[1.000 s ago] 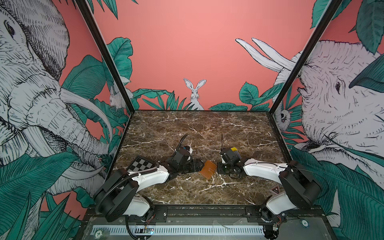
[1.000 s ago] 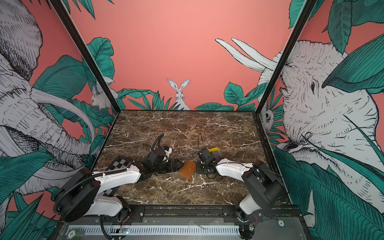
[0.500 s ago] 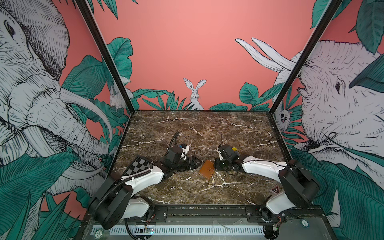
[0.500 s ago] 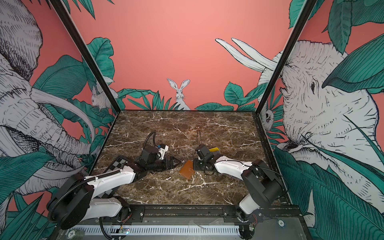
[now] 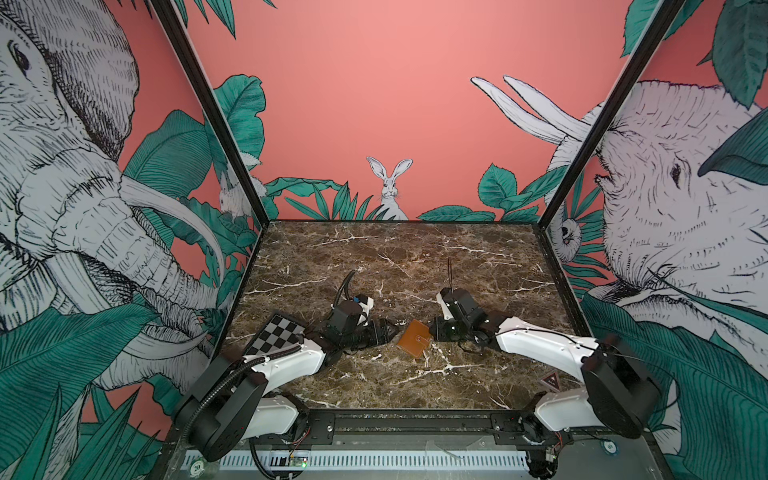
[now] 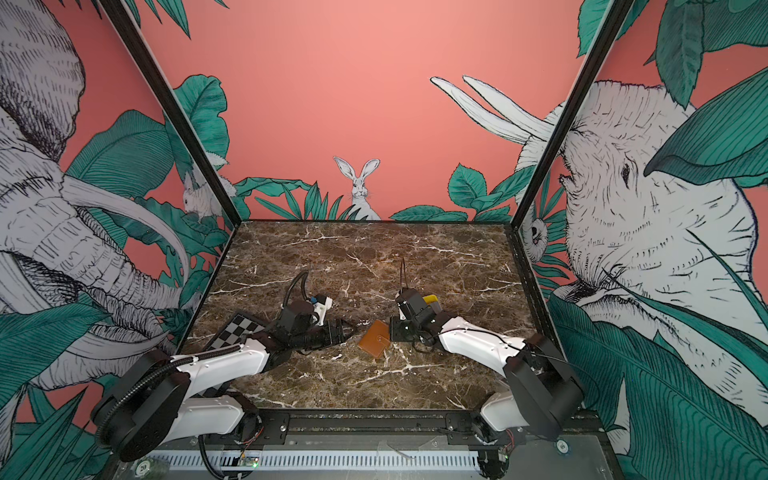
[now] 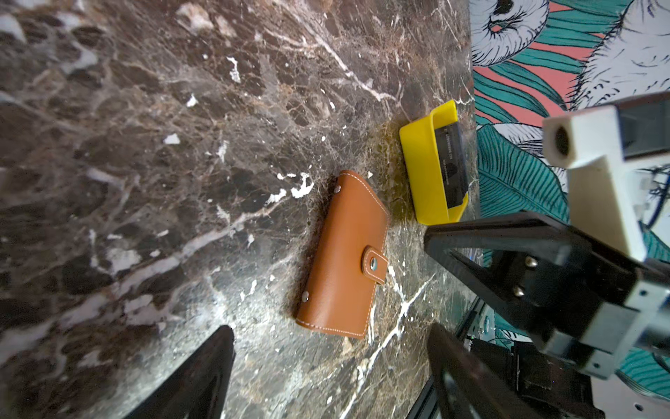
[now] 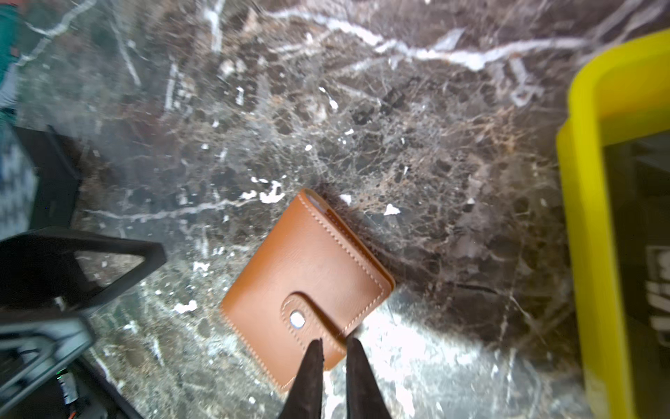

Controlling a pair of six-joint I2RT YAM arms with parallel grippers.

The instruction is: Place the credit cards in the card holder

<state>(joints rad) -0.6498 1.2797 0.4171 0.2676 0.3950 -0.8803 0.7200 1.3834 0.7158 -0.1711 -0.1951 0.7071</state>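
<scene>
Some white lettering on credit cards (image 7: 450,163), illegible.

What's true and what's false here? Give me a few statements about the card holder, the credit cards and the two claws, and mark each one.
1. The card holder lies closed on the table, tab snapped. True.
2. The credit cards are already inside it. False: they sit in the yellow tray.
3. The left claw is open and empty. True.
4. The right claw is wide open. False: its jaws stand nearly shut, at the holder's tab edge.
</scene>
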